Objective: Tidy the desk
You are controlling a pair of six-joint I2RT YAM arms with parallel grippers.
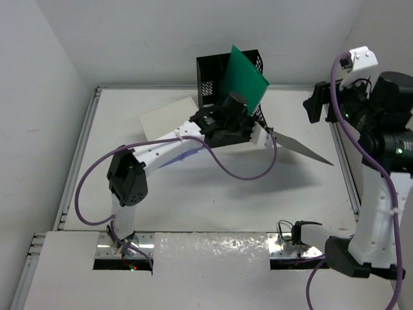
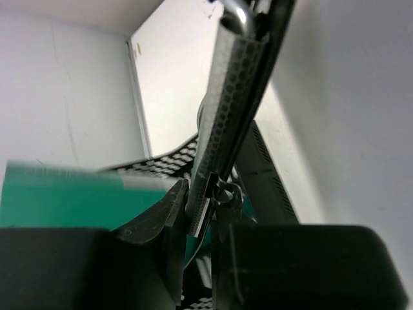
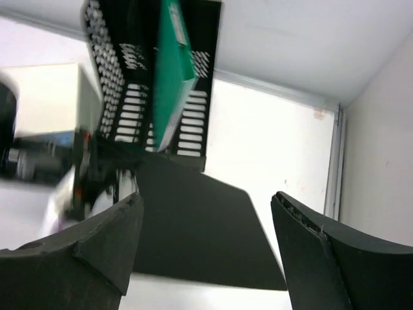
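Looking from above, I see the white surface (image 1: 193,194) spreading under and in front of the black mesh holder (image 1: 210,81); it is fixed and stiff, not a thing to grasp. My left tool (image 1: 260,134), just right of the holder, is clamped on the edge of a grey sheet (image 1: 300,148). I judge this sheet light, thin and rather stiff, best pinched at one edge. My right tool (image 3: 203,200) stands wide and empty, further right of the holder. I count one holder, one green folder (image 1: 245,77) inside it, one grey sheet, and one thick cream object (image 1: 169,116) left of the holder.
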